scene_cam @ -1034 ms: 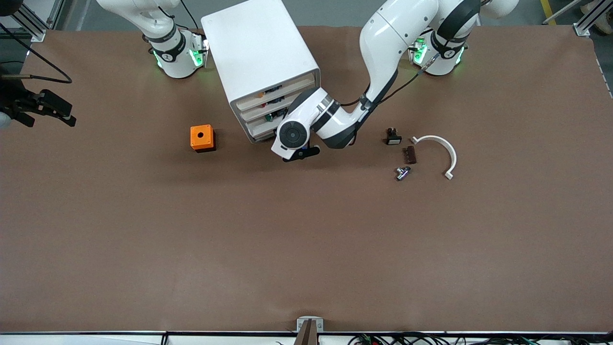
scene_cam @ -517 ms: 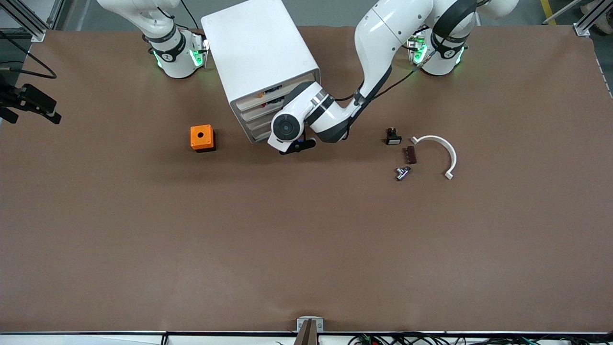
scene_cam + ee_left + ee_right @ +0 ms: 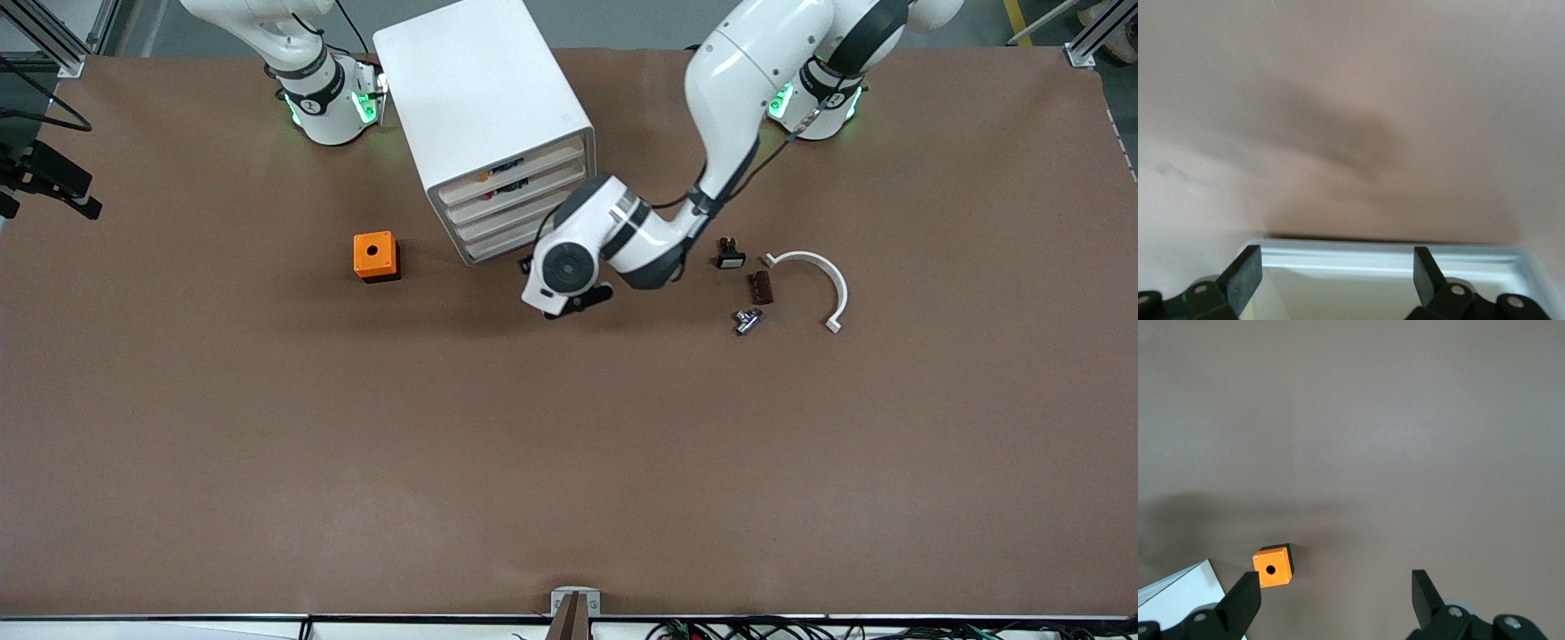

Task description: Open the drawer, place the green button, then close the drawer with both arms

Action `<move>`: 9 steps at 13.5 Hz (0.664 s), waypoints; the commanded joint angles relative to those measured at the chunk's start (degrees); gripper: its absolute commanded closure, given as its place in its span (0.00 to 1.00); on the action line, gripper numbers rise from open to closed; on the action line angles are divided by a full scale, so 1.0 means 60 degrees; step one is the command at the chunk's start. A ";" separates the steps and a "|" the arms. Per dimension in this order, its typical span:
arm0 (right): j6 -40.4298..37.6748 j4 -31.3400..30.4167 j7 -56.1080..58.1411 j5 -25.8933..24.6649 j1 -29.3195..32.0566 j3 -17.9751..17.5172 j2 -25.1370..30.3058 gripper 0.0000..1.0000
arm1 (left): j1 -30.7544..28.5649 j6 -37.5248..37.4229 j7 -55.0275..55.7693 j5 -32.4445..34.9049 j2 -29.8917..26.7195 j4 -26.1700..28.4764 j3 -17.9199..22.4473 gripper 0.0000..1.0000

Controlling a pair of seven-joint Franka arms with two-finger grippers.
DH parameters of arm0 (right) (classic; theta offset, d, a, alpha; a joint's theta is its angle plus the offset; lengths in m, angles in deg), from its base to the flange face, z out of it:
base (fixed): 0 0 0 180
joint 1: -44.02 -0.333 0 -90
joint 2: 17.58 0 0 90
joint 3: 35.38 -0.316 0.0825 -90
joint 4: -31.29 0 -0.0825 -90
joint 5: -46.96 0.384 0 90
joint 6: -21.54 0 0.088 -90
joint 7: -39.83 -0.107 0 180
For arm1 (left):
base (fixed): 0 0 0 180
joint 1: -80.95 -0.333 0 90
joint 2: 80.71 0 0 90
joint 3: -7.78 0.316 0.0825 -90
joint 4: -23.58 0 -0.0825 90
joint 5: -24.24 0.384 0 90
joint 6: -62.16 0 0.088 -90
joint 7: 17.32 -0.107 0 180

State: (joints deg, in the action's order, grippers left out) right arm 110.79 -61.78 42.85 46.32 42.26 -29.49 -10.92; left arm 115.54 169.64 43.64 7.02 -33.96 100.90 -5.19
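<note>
The white cabinet [image 3: 480, 107] stands near the robots' bases, with four shallow white drawers [image 3: 511, 213] in its face that look flush. The green button is hidden. My left gripper [image 3: 533, 266] is low in front of the lower drawers. It is open [image 3: 1335, 267], and a white tray rim [image 3: 1391, 253] lies between its fingers without being gripped. I cannot tell which drawer that rim belongs to. My right gripper [image 3: 53, 182] waits high off the right arm's end of the table, open and empty [image 3: 1335, 587].
An orange box with a hole [image 3: 375, 256] sits beside the cabinet, toward the right arm's end; it also shows in the right wrist view [image 3: 1273, 568]. A black button with a white cap [image 3: 730, 255], a brown block [image 3: 761, 287], a metal fitting [image 3: 747, 321] and a white arc [image 3: 818, 276] lie toward the left arm's end.
My left hand pressed toward the cabinet face, then drew back toward the front camera. A lower drawer that stood out with green inside now looks flush. The right gripper drifted slightly outward.
</note>
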 commanded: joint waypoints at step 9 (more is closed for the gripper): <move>-0.0608 0.0292 0.0098 -0.0011 -0.0116 -0.0103 -0.0362 0.00 | -0.3009 -0.0464 -0.0770 0.3043 -0.2970 0.0254 -0.0035 0.00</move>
State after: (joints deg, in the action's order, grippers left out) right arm 108.25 -61.59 42.87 46.33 41.74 -30.03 -12.32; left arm 99.18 168.53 39.60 22.15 -47.70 100.51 -5.18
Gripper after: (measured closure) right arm 0.000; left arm 0.000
